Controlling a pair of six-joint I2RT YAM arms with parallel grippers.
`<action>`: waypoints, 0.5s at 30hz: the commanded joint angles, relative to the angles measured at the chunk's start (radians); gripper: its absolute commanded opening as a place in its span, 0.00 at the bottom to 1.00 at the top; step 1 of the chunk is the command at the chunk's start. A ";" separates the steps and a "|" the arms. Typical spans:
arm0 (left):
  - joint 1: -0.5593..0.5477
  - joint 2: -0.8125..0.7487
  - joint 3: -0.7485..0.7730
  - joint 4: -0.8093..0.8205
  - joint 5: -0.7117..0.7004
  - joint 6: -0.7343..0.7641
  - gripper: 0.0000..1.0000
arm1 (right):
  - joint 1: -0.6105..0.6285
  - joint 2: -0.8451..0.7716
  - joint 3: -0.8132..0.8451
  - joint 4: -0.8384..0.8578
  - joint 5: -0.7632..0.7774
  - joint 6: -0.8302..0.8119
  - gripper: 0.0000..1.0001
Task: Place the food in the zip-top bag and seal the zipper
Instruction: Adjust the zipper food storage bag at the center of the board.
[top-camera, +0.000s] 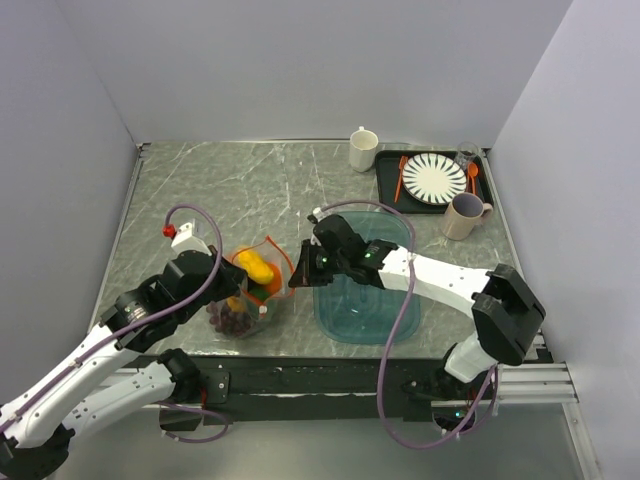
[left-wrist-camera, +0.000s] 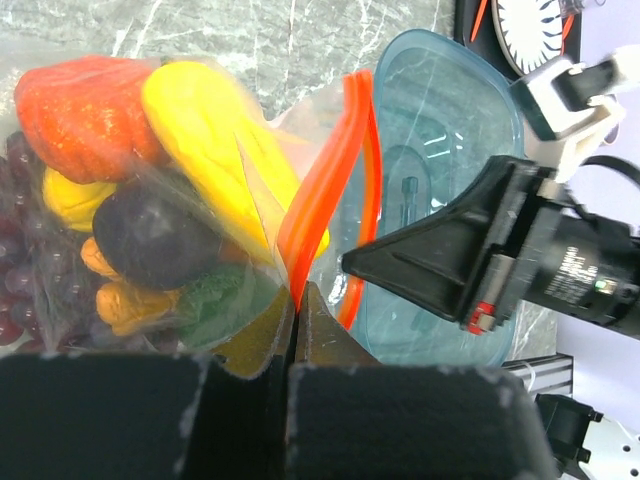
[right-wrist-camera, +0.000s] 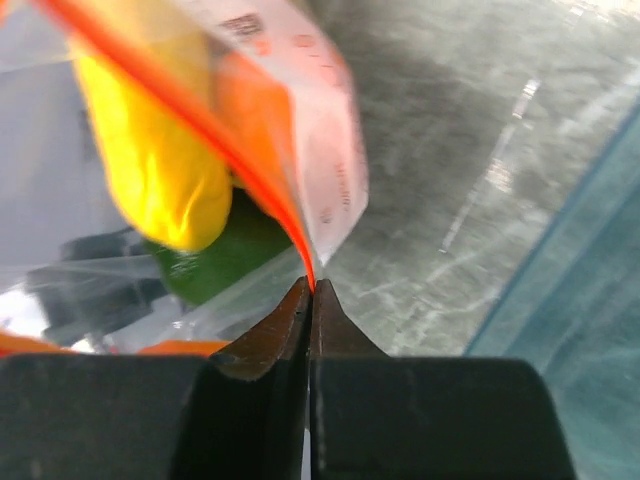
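Much is hard to read. In the top view the fingertips of my left end effector (top-camera: 262, 293) are hidden behind its own black housing. The tips of my right end effector (top-camera: 296, 277) are only a dark wedge at the bag's right edge. My right wrist view is blurred at close range: the bag runs off its upper left, and a green fruit (right-wrist-camera: 225, 255) shows only through plastic. In my left wrist view the grapes (left-wrist-camera: 18, 285) are cut by the left edge.

Both arms reach inward and meet at lower centre of the top view, just left of the teal tray (top-camera: 365, 305) on the surface (top-camera: 230, 180). Each end effector is clenched on the zipper (left-wrist-camera: 322, 185), the two grips close together. The food (left-wrist-camera: 215, 130) sits inside the bag, with the dark plum (left-wrist-camera: 150, 235) below the yellow piece.
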 joint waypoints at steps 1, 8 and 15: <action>0.003 0.004 0.007 0.038 0.017 0.015 0.01 | -0.006 -0.080 0.014 0.099 -0.044 0.001 0.01; 0.003 0.020 0.006 0.058 0.048 0.032 0.01 | -0.005 -0.121 0.062 0.101 -0.050 -0.011 0.00; 0.005 0.054 0.036 0.089 0.102 0.053 0.01 | -0.006 -0.114 0.118 0.144 -0.148 -0.021 0.00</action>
